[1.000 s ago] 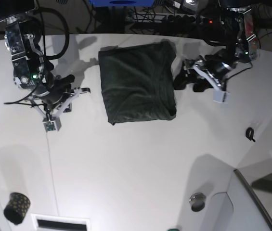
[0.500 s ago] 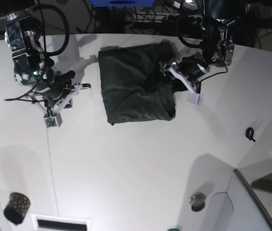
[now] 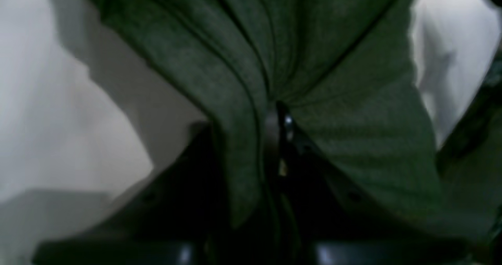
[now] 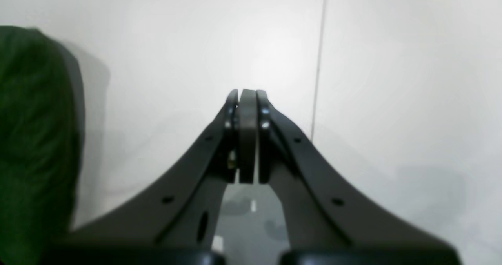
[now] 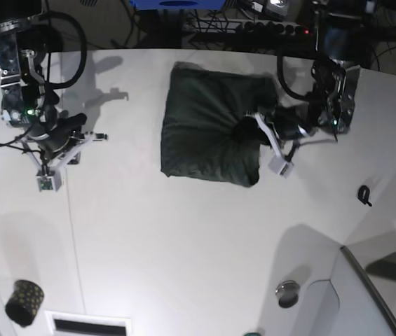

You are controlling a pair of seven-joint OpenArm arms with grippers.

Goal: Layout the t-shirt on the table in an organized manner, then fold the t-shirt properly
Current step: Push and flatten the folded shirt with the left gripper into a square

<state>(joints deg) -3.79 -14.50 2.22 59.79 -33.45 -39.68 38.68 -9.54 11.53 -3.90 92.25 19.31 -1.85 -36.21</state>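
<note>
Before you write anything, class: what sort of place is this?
Probably a robotics lab or test bench: two robot arms work over a wide white table, the left gripper pinches a green t-shirt, and cables and a power strip run behind.

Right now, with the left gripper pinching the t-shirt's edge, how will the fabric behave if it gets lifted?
Likely floppy: the t-shirt bunches into deep pleats at the left gripper. Probably light, dragging across the table. It may unfold, since its layers lie loose.
</note>
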